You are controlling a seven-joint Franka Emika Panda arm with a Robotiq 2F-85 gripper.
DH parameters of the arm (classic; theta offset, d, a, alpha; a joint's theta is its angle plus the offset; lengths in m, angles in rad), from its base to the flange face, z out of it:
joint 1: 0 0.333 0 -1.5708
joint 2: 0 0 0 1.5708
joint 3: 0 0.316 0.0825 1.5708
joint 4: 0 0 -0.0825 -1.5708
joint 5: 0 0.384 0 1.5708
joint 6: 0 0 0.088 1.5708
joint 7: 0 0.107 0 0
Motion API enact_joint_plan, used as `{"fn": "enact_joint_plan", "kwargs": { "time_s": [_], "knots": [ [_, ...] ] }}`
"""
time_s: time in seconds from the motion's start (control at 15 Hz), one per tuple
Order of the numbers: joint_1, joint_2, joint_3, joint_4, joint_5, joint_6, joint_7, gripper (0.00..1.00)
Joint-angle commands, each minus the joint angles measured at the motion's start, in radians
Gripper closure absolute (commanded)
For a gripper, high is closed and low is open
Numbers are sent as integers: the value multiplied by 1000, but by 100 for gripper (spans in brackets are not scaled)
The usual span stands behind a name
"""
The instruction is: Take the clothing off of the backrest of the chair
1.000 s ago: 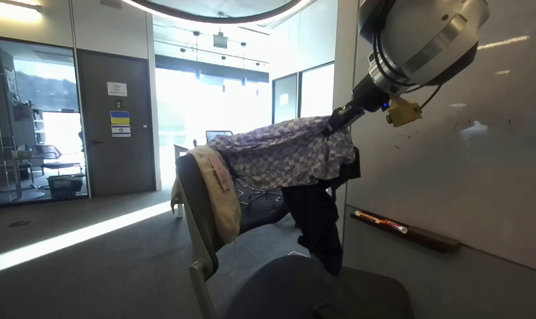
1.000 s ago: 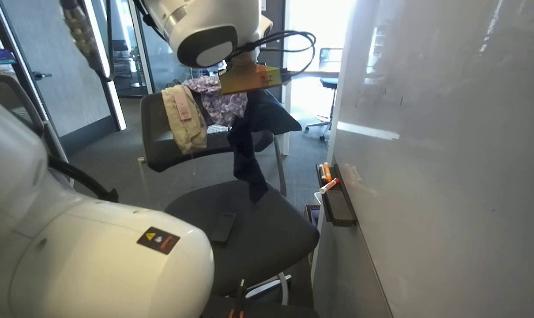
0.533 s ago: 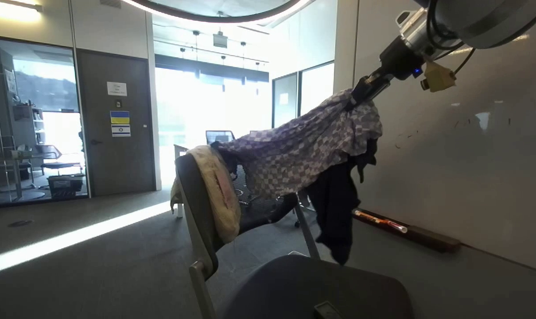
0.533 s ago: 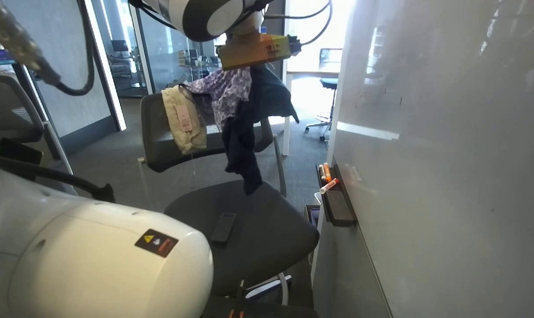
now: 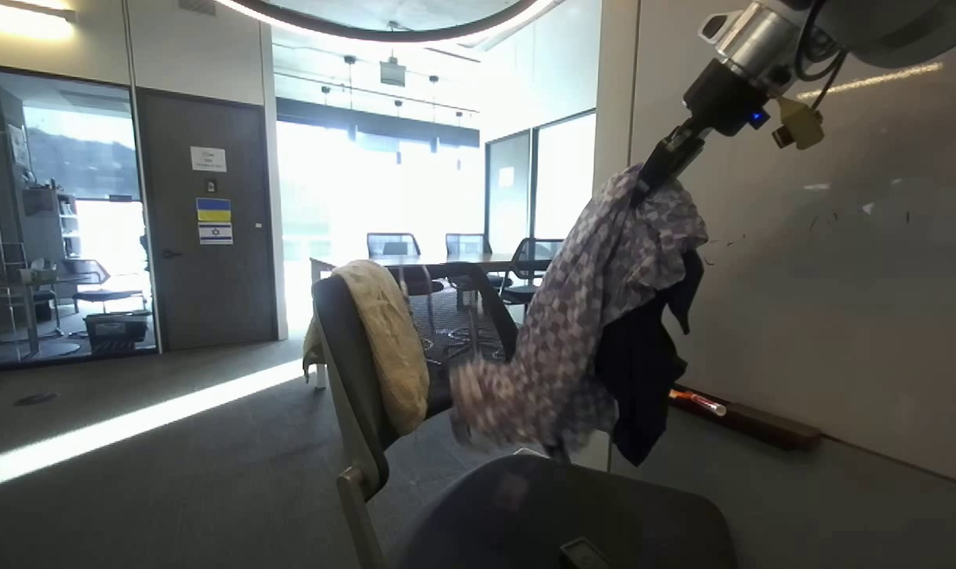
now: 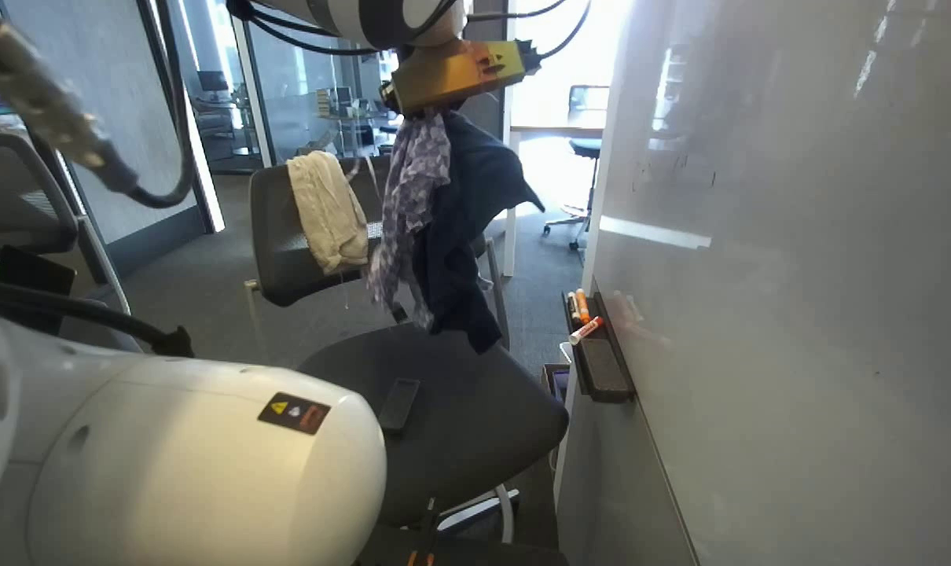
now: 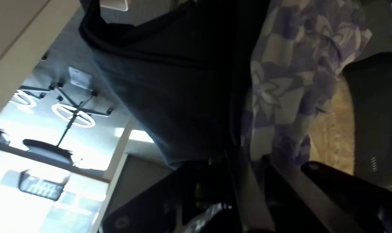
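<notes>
In an exterior view we list: checked cloth (image 5: 581, 308), grey-violet, thin, crumpled, lower end blurred; plain dark cloth (image 5: 640, 371) against its right side; cream cloth (image 5: 387, 340) folded over the left of the mesh backrest (image 5: 350, 356) of the chair (image 5: 462, 506), lower centre. Room: grey floor (image 5: 225, 474), dark door (image 5: 209, 308) at left, whiteboard (image 5: 810, 316) with ledge (image 5: 774, 429) at right. Gripper (image 5: 645, 186), upper right: jaws clenched on a gathered peak of the checked cloth, which hangs clear of the backrest's top; whether its lower end touches the chair we cannot tell.

In an exterior view we note: yellow housing (image 6: 456, 79), block-shaped, top centre; checked cloth and dark cloth in long folds below it, in front of the backrest's right part. Flat dark oblong (image 6: 399, 406) on the seat (image 6: 475, 424); markers (image 6: 582, 306) on the ledge, right of centre. Jaws hidden from us.

In the wrist view we record: violet and white checks with outlined flowers, right of centre; dark cloth, broad, matte, at centre; part of the cream cloth at right. Swivel chair (image 7: 48, 150) at left. Jaws, dim, bottom centre: closed about the checked cloth; whether they pinch the dark cloth too, we cannot tell.
</notes>
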Motion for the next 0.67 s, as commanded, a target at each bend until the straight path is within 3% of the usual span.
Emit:
{"fn": "enact_joint_plan", "kwargs": {
  "time_s": [0.0,0.33,0.6],
  "knots": [
    [125,106,-8,80,-42,-89,21,97],
    [250,336,-27,125,19,-19,-44,97],
    [268,516,-8,180,89,25,-80,97]
  ]
}}
